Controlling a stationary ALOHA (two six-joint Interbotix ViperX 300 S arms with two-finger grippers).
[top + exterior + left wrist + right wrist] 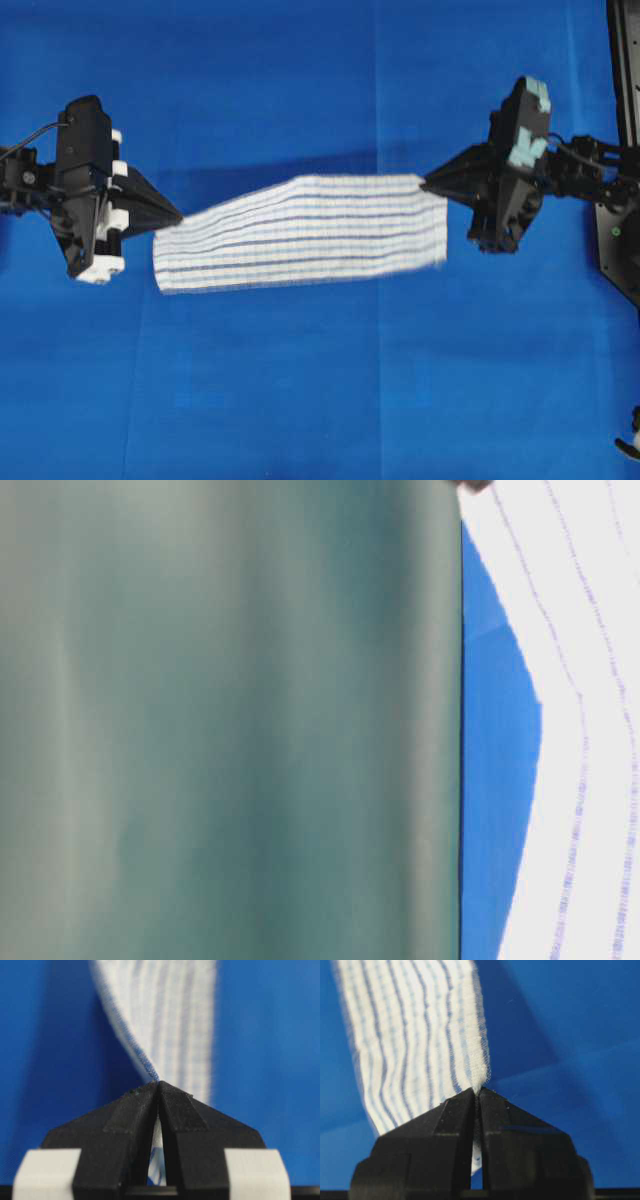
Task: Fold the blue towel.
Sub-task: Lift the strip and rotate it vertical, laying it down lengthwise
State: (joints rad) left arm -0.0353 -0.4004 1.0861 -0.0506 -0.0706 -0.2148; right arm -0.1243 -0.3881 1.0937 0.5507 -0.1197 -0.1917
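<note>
Towel [300, 232], white w/ thin dark- and pale-blue stripes, hangs stretched between two robot arms above the blue sheet [320, 400] covering the table, a shadow on the sheet beside it suggesting it is lifted clear. Left gripper [178, 217] pinches one end of the towel and right gripper [425, 184] the opposite end, which sits a bit higher in the overhead view, so the cloth runs at a slight slant. Both wrist cams show the fingers [140, 1110] closed tight on a corner of fabric, w/ cloth visible between the jaws behind the tips; right gripper fingers [455, 1120] likewise clamp the towel's edge. The strip looks narrow for its length, approx. consistent w/ a towel already doubled lengthwise, though layers can't be confirmed from these views. Holding opposite ends taut likely keeps the cloth flat and wrinkle-free so one end can be carried over to meet the other. Table-level cam is mostly blocked by a blurred grey-green surface [230, 720], w/ only a sliver of towel and sheet beside it. Judged stage: mid-fold, w/ the cloth needing to be laid down and closed end to end; a slip at either corner would let it sag or twist.
</note>
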